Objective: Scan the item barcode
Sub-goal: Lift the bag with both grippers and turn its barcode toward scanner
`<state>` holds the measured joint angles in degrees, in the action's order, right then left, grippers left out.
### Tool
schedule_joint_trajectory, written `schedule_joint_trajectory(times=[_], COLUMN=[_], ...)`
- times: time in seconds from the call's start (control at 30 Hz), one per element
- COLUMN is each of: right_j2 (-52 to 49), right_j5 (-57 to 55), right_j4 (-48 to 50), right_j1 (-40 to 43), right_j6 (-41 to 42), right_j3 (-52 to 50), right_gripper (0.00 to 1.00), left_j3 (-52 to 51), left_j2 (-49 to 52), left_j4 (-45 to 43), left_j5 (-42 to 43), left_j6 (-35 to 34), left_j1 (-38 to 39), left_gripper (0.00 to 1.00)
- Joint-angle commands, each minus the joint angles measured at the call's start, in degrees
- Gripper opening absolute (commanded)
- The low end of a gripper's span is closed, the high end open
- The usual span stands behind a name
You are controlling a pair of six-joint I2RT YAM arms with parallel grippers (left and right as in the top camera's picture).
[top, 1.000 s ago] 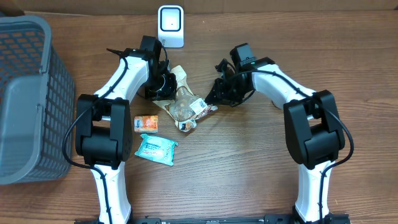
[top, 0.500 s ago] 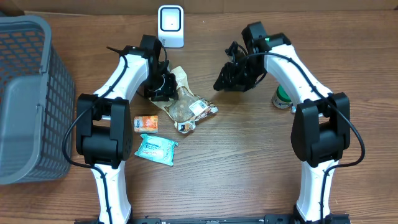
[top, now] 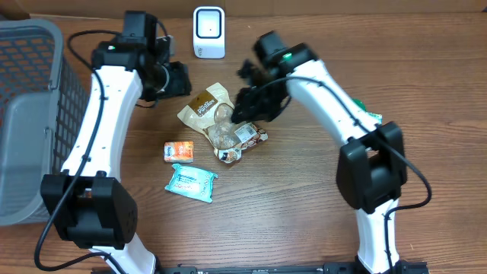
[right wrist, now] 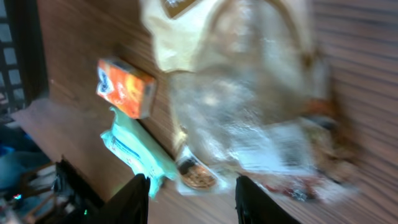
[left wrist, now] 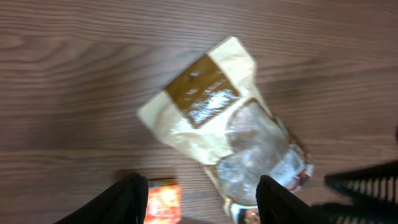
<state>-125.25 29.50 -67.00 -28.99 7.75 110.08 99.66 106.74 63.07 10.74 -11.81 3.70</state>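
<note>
A tan and clear snack bag [top: 215, 116] lies flat on the table in front of the white barcode scanner [top: 208, 32]. My left gripper [top: 176, 79] hangs above the table to the bag's upper left, open and empty. The left wrist view shows the bag [left wrist: 229, 121] ahead of its spread fingers [left wrist: 126, 203]. My right gripper [top: 248, 105] hovers over the bag's right end, open, holding nothing. In the right wrist view the bag [right wrist: 249, 93] is blurred and fills the frame above the gripper [right wrist: 193, 200].
A small orange box [top: 179, 151] and a teal packet [top: 192, 183] lie just in front of the bag. A grey mesh basket [top: 30, 114] stands at the left edge. Something green [top: 373, 116] peeks out behind the right arm.
Both grippers have opened and let go of the bag, which now lies flatter. The left arm rose and swung back left. The right gripper moved left over the bag.
</note>
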Motion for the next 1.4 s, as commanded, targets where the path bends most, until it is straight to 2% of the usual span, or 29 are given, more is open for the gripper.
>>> schedule_joint_trajectory(times=[0.0,0.23,0.47,0.83,0.97,1.3,1.37], right_j2=[-0.20,-0.44,-2.86,-3.02,-3.02,-3.02,-3.04], right_j5=[-3.96,-6.78,-8.63,-17.40,-17.81,-7.41,-6.34], right_j4=[2.86,12.94,15.56,8.92,9.68,18.36,18.47], right_j1=[-4.76,-12.96,-14.71,-5.11,-0.11,7.76,8.15], right_j6=[6.71,15.43,18.10,17.27,14.95,14.27,14.27], right_j3=[-0.76,-8.17,-11.50,-11.50,-11.50,-11.50,-11.50], right_gripper=[0.42,0.42,0.42,0.45,0.46,0.46,0.45], left_j3=[0.07,-0.09,-0.15,-0.17,-0.17,-0.17,-0.17], left_j2=[0.85,0.85,0.85,0.87,0.92,6.69,9.11], left_j4=[0.79,1.22,1.22,0.20,-0.66,-5.40,-5.77], left_j5=[-2.36,-2.38,-2.36,-2.25,-2.40,-3.93,-3.91], left_j6=[0.85,0.92,0.90,0.70,0.74,2.97,3.50], left_j1=[-1.70,-2.51,-2.51,-0.26,0.96,5.07,5.18], left_gripper=[0.59,0.59,0.59,0.60,0.61,0.63,0.59])
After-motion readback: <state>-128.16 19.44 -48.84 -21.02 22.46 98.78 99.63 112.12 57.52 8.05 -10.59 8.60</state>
